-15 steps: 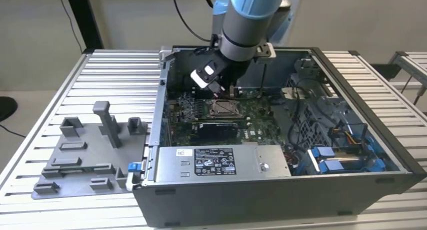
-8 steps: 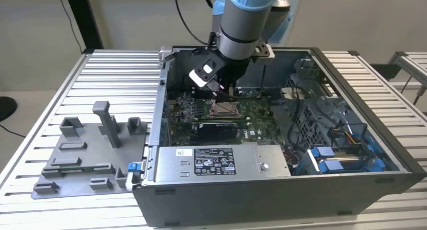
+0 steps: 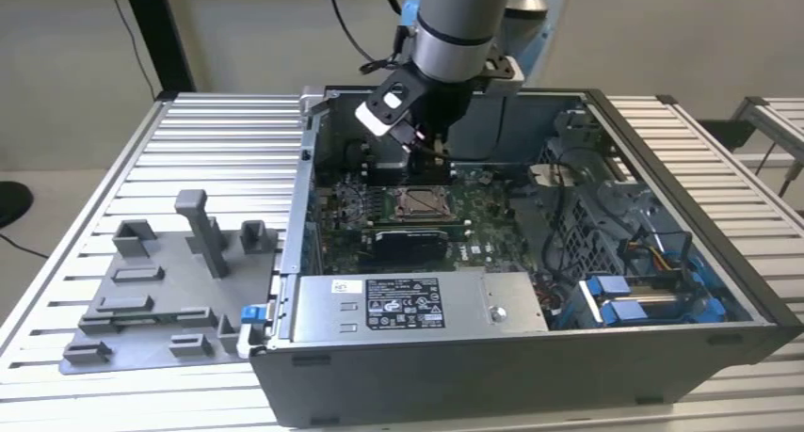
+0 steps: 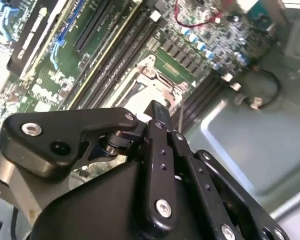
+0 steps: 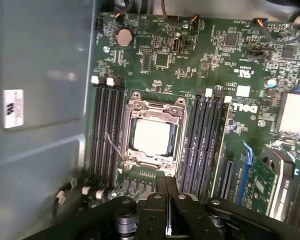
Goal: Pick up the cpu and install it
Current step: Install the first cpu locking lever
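Observation:
The cpu [image 5: 151, 137] is a pale silver square lying flat inside the dark metal socket frame [image 5: 152, 106] on the green motherboard [image 5: 200, 60]. In the exterior view the cpu [image 3: 421, 203] sits in the middle of the open computer case [image 3: 528, 371]. My gripper [image 3: 431, 155] hangs just above and behind it, inside the case. In the first wrist view the black fingertips of my gripper [image 5: 166, 180] are pressed together with nothing between them, just off the socket's edge. The second wrist view has the gripper [image 4: 159, 106] over the socket frame [image 4: 152, 75].
Black memory slots [image 5: 106, 130] flank the socket, and a thin wire lever [image 5: 114, 147] stands out beside it. A silver box with a white label [image 3: 415, 305] fills the case front, with blue drive bays [image 3: 641, 291] at the exterior view's right. A grey fixture [image 3: 164, 291] stands on the slatted table.

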